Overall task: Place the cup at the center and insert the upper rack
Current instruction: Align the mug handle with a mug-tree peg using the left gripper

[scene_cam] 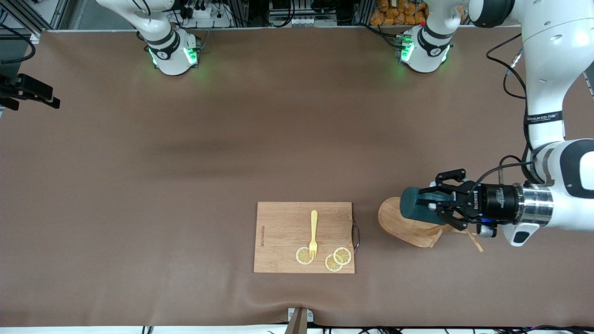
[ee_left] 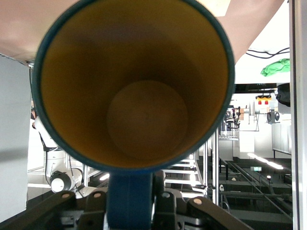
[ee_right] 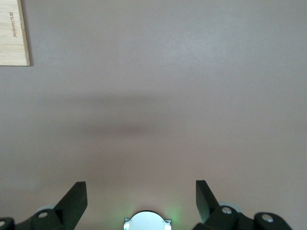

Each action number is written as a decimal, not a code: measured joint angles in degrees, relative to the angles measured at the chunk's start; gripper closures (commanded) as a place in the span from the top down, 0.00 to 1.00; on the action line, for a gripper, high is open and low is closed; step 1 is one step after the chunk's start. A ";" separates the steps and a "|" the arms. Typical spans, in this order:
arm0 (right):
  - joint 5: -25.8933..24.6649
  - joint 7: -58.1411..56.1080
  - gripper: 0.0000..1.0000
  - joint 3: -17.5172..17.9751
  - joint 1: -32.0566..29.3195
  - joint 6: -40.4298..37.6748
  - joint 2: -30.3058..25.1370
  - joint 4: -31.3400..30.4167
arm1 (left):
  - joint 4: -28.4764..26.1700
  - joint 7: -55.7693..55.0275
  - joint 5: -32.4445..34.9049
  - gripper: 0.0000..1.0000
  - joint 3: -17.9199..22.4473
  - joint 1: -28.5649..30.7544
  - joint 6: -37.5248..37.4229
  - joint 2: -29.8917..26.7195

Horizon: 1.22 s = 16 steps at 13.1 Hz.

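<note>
brown table (scene_cam: 185,153): left tool (scene_cam: 434,204) clamps the cup (scene_cam: 415,204) over the upper rack (scene_cam: 403,227); right tool (ee_right: 141,199) waits, spread.

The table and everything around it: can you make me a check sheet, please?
Surface: brown table mat.
Job's things: dark teal ribbed cup held sideways over the light wooden mug tree, which stands upright.
Clutter: rectangular wooden cutting board with yellow fork and lemon slices.
Grippers: left gripper shut on cup; right gripper open over bare mat, waiting.
Cables: black cable along left arm.
Surroundings: shelving past the arms' bases.
</note>
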 measured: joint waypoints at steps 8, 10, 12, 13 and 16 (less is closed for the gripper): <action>-0.08 0.01 1.00 -0.01 2.33 0.63 0.03 -0.03 | 0.10 0.82 -0.27 0.00 -0.45 -0.08 -0.63 -0.01; -0.20 0.18 1.00 -0.13 3.07 0.71 0.03 -0.03 | 0.09 1.37 -0.27 0.00 -0.45 -0.08 -0.63 -0.01; -0.29 0.59 1.00 -0.40 3.59 0.74 0.03 -0.03 | 0.09 2.15 -0.27 0.00 -0.46 -0.09 -0.63 -0.01; -0.30 0.60 1.00 -0.50 3.65 0.77 0.03 -0.03 | 0.08 2.35 -0.27 0.00 -0.46 -0.10 -0.63 -0.01; -0.31 0.60 1.00 -0.73 3.66 0.83 0.04 -0.05 | -0.13 4.01 -0.27 0.00 -0.46 -0.10 -0.63 0.00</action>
